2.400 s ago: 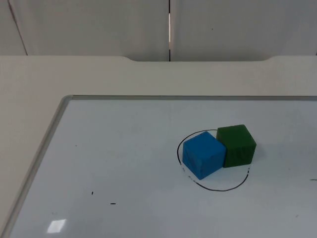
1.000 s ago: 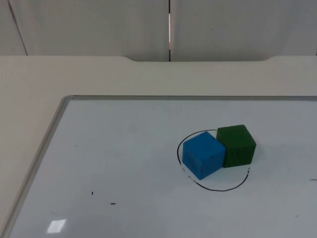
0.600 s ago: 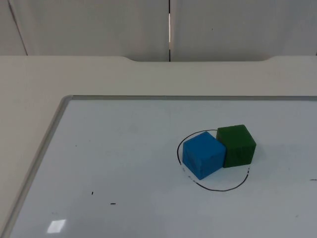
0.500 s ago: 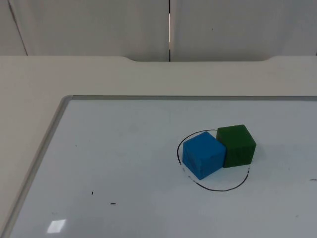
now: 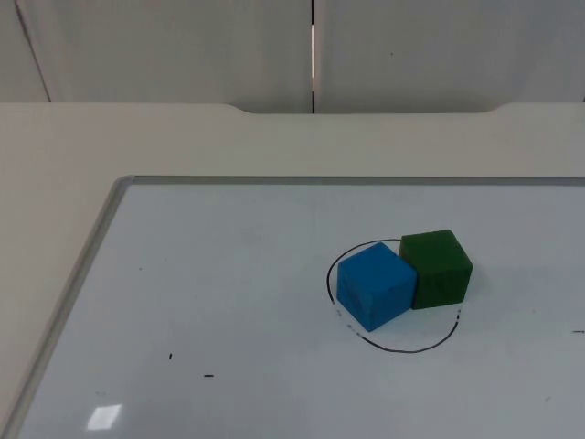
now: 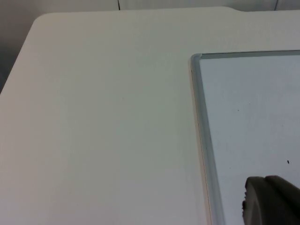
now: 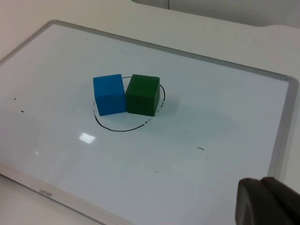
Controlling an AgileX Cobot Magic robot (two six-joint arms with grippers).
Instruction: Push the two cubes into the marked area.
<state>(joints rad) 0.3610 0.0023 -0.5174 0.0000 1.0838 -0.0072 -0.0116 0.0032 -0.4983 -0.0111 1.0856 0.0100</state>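
While both cubes are sitting together at the marked ring, neither arm is touching anything.
Going left to right: the left hand (image 6: 269,199) is waiting over the whiteboard's (image 5: 228,274) left frame, far from the cubes, and its fingers are shut. The blue cube (image 5: 376,287) is resting inside the drawn circle (image 5: 393,347), touching the green cube (image 5: 436,268) on its right. The green cube is within the ring's right edge, so it is looking fully inside. The right hand (image 7: 267,201) is hovering near the board's corner, well apart from the cubes, fingers also shut. Risk: any further nudge on green is likely shoving blue out the left side, since they are pressing together; an off-centre push is likely rotating green onto the line instead.
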